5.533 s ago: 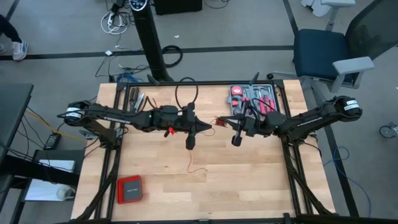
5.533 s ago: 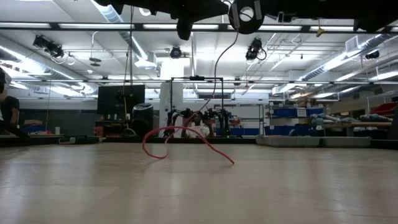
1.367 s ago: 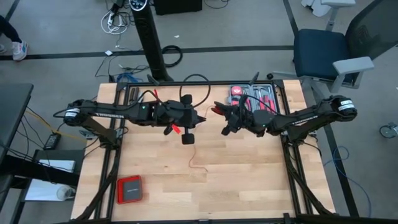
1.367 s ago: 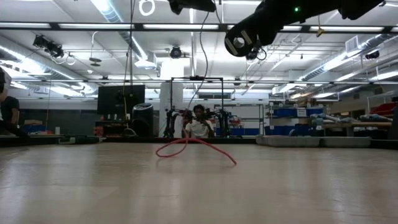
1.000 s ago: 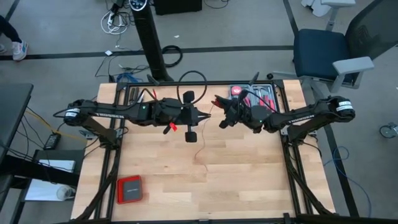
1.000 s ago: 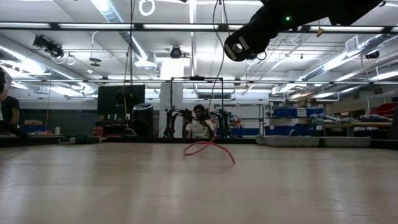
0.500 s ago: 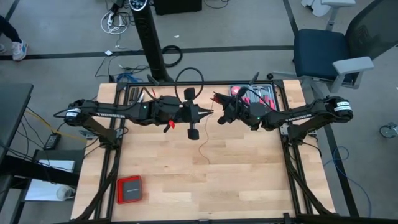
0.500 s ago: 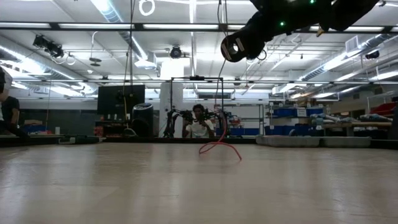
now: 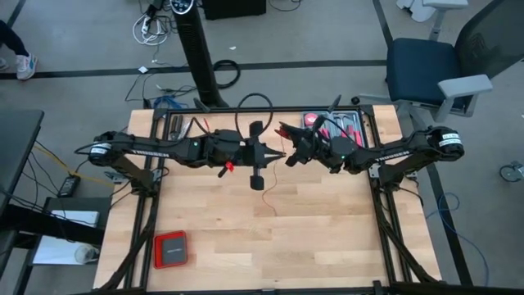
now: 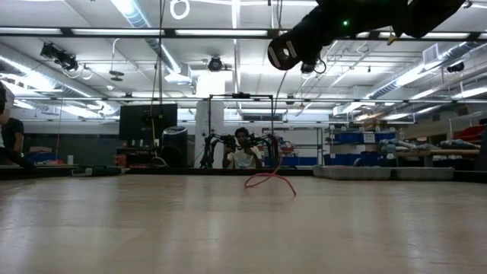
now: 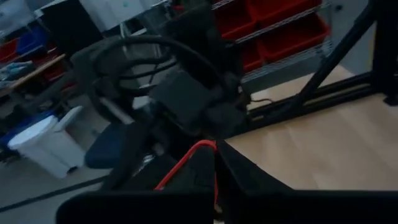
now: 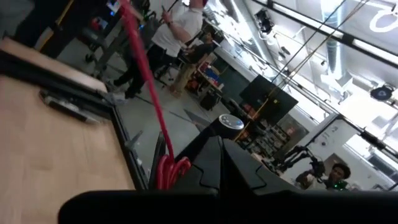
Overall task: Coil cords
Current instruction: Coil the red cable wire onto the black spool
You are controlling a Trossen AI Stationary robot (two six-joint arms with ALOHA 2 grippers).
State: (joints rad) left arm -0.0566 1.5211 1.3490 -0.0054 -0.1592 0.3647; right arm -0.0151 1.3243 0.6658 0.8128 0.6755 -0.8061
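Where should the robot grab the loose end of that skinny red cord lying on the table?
Probably the loose tail of the red cord, where it lies on the wooden table below the two grippers. It is thin and lies almost flat, so coming straight down from above, jaws crossing the strand, looks best. The space around it looks bare, leaving room to descend.

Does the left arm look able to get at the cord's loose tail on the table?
Probably yes: the tail of the red cord lies on open table near the left tool, nothing between. That tool seems shut on the cord, though.
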